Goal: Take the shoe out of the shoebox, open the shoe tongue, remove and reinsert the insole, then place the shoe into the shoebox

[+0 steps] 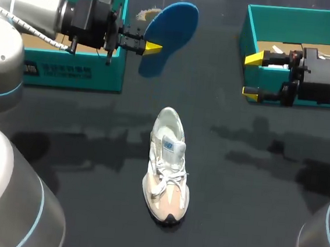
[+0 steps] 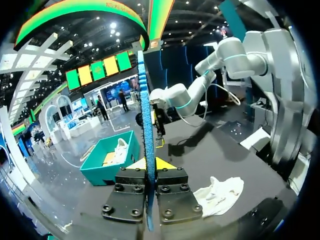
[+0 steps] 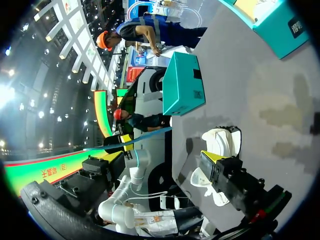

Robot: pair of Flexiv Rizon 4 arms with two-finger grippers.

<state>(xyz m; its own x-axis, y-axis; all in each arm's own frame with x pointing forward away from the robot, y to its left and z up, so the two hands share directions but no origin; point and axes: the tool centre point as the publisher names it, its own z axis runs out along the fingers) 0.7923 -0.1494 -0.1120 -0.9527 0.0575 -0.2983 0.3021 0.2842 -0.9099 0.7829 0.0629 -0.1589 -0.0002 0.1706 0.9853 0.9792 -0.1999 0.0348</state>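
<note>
A blue insole (image 1: 170,23) hangs above the table's far side, and my left gripper (image 1: 151,47) is shut on its left edge. In the left wrist view the insole (image 2: 146,120) stands edge-on between the yellow tips of that gripper (image 2: 150,164). The white and beige shoe (image 1: 167,169) lies on the dark table, toe toward the front edge and tongue raised. My right gripper (image 1: 252,77) stands wide open and empty over the near wall of the right shoebox (image 1: 303,19). In the right wrist view the shoe (image 3: 222,141) lies ahead of one of its fingers (image 3: 212,156).
A second teal box (image 1: 76,73) stands at the back left, under my left arm. In the left wrist view the right shoebox (image 2: 111,152) lies beyond the insole, with my right arm behind it.
</note>
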